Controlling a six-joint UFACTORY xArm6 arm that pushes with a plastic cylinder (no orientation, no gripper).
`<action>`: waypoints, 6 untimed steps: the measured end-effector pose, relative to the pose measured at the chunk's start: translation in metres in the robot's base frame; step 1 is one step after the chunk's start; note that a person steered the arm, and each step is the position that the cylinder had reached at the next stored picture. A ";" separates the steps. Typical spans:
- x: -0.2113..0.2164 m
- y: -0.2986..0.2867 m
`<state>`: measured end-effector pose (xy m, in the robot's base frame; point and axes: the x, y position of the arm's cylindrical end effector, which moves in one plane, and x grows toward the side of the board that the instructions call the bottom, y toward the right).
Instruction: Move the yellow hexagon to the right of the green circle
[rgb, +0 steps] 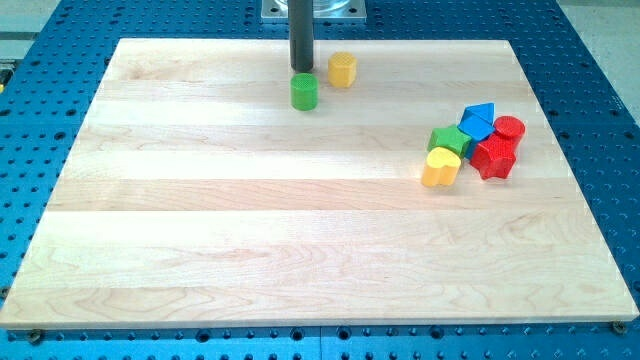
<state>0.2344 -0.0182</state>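
Observation:
The yellow hexagon (342, 69) stands near the view's top edge of the wooden board, up and to the right of the green circle (304, 91). A small gap separates the two. My tip (301, 69) is at the end of the dark rod, just above the green circle in the view and to the left of the yellow hexagon. It looks close to the green circle's top edge; I cannot tell whether it touches.
A cluster of blocks sits at the view's right: a green block (448, 139), a blue block (478, 120), a red circle (509, 128), a red block (493, 157) and a yellow heart (441, 167). The wooden board (300, 250) lies on a blue perforated table (600, 100).

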 end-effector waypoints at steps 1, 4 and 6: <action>-0.013 0.013; 0.068 0.121; 0.049 -0.006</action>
